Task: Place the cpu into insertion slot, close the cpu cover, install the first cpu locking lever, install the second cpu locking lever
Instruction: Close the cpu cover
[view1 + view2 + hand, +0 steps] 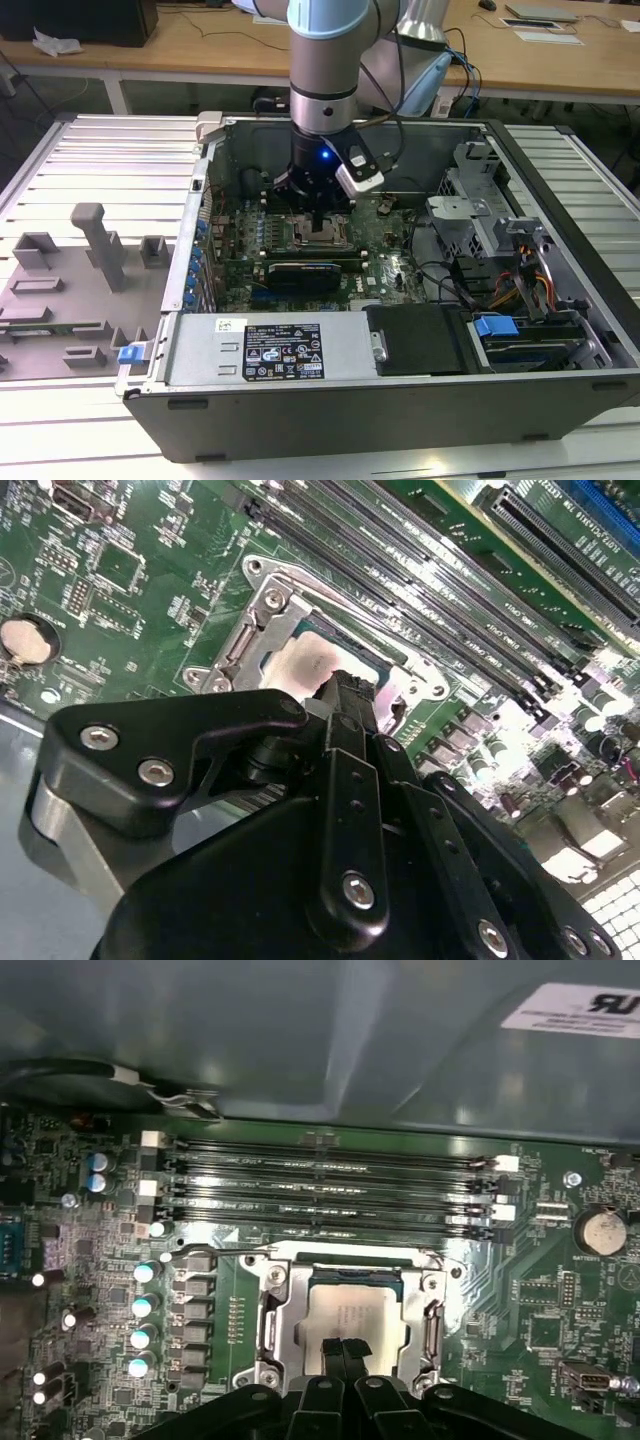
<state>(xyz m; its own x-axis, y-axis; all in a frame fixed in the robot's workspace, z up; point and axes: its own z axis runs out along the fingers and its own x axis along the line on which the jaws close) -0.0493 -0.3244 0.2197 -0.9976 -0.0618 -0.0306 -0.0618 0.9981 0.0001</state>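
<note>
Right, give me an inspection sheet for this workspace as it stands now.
Surface: slatted metal table holding an open computer case.
Job's things: cpu sits in the insertion slot; cpu cover lies flat around it.
Clutter: grey fixture blocks at the exterior view's left.
Grippers: gripper shut, fingertips just over the cpu.
Cables: wire bundle beside the drive bays; black cable near the memory slots.
Surroundings: wooden desks behind.

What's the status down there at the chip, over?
Gripper shut, tips right over the cpu. Chip seated, cpu cover flat around it. Nothing in the way.
</note>
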